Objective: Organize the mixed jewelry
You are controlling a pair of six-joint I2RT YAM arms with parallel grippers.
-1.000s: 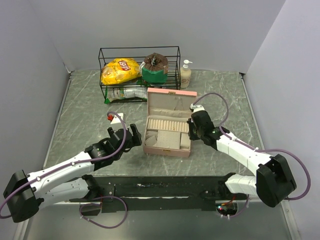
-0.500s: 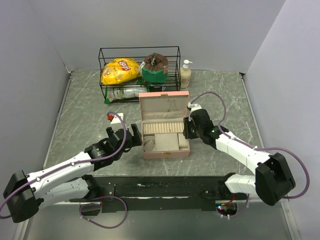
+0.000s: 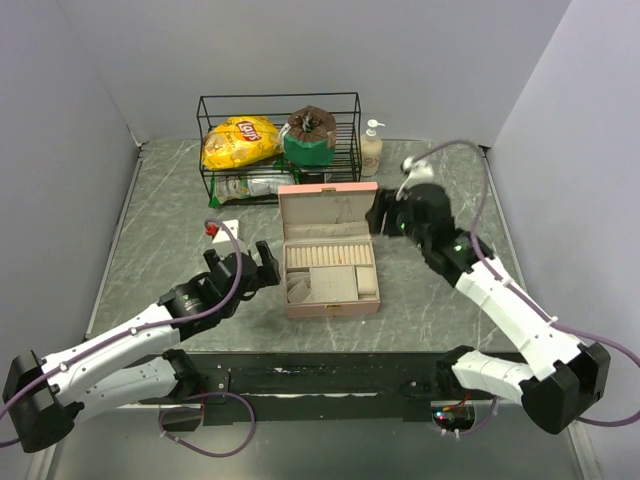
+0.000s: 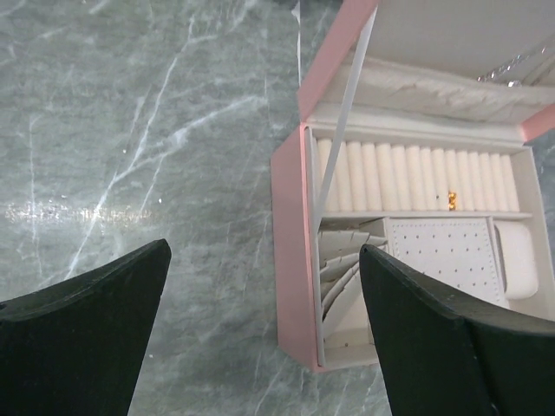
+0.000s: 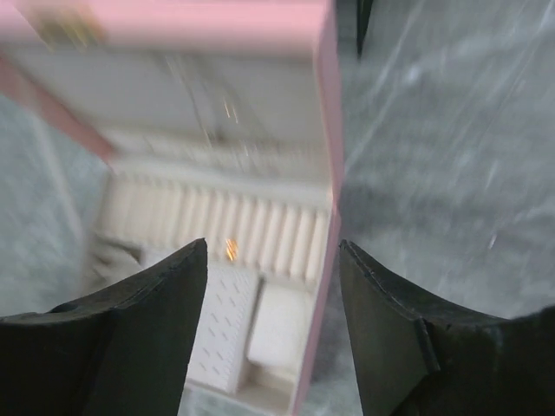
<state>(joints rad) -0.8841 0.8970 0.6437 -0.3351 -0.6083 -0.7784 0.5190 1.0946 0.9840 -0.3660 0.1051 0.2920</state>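
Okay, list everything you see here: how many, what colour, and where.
jewelry box: one, pink, open, table centre
ring rolls: one row, beige, rear of box
perforated panel: one, off-white, front of box
gold piece: one, tiny, on the ring rolls
fine chain: apparently one, silvery, in the lid
wire basket: one, black, back of table
chips bag: one, yellow, in basket
green-and-brown pack: one, in basket
pump bottle: one, cream, right of basket
table: grey marble
left tool: black fingers, open, left of box
right tool: black fingers, open, over box's right edge
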